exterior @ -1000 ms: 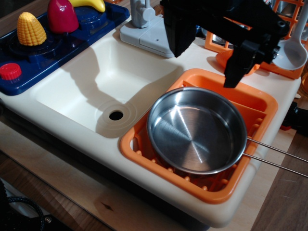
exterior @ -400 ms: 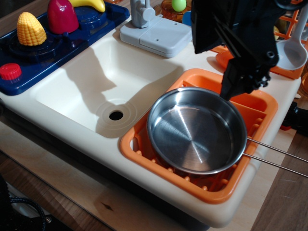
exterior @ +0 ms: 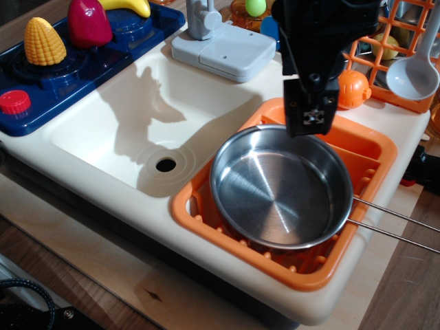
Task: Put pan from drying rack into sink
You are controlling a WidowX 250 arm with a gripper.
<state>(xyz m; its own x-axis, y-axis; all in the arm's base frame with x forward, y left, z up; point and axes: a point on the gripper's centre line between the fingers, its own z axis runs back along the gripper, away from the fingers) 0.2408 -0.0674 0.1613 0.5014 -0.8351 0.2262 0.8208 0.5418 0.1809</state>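
The shiny steel pan (exterior: 275, 189) lies flat in the orange slotted drying rack (exterior: 227, 237), and its thin wire handle (exterior: 395, 223) sticks out to the right over the rack's rim. The cream-white sink (exterior: 124, 117) with its round drain (exterior: 166, 164) lies just left of the rack and holds nothing. My black gripper (exterior: 311, 122) hangs straight down over the pan's far rim, close above it. I see it edge-on, so the gap between its jaws is hidden. It holds nothing that I can see.
A grey faucet block (exterior: 220, 41) stands behind the sink. A blue stove (exterior: 75, 72) at the left carries a toy corn (exterior: 43, 41), a red toy (exterior: 89, 20) and a red knob (exterior: 15, 102). An upright orange wire rack (exterior: 402, 41), a grey ladle (exterior: 412, 75) and an orange ball (exterior: 352, 89) are at the back right.
The gripper has turned to hang vertically over the pan's far rim. The pan has not moved.
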